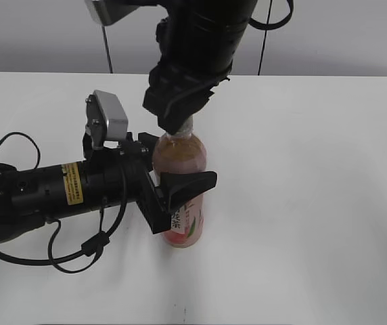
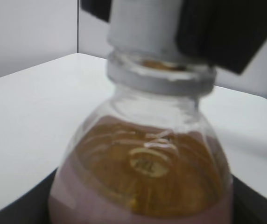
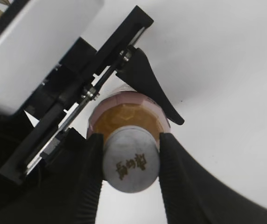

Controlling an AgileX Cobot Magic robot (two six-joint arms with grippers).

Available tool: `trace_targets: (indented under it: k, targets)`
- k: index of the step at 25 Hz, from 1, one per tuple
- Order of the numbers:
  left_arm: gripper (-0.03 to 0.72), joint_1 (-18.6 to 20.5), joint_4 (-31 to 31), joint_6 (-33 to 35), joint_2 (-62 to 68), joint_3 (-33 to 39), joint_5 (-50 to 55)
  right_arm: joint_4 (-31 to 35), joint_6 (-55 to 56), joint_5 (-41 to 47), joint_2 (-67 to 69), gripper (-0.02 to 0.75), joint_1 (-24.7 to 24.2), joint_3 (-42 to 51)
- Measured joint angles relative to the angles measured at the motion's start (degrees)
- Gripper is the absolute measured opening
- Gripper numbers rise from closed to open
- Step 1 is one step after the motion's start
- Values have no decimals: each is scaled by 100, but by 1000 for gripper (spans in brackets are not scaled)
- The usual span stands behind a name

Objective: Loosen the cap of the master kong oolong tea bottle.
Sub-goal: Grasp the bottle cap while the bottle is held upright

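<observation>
cap (image 3: 131, 162): white, round, dark print on top; seated on the bottle neck, pinched on two opposite sides by the right hand's black fingers (image 3: 89, 177). A collar ring is seen just below it in the left wrist view.
bottle (image 1: 182, 179): master kong oolong tea bottle, held upright on the bench, roughly mid-scene; amber tea up to the shoulder, pink label around nearly the whole body, partly hidden by a black finger.
right hand (image 1: 180, 120): brought in from above, clenched on the cap; the cap itself is hidden in the exterior view, only the neck is seen below the hand.
left hand (image 1: 170, 186): brought in from the left, lying low along the bench; clamped around the bottle body, one finger in front and one behind, both touching it.
left wrist camera: close on the bottle shoulder, blurred.
bench (image 1: 315, 203): white, plain; black cables (image 1: 72, 254) are seen lying at the left near the left arm.
</observation>
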Motion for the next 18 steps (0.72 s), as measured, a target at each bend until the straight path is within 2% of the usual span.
trace_targets:
  k: [18]
  targets:
    - [456, -6, 11, -21, 0, -25, 29, 14, -5280, 50, -11, 278, 17, -28]
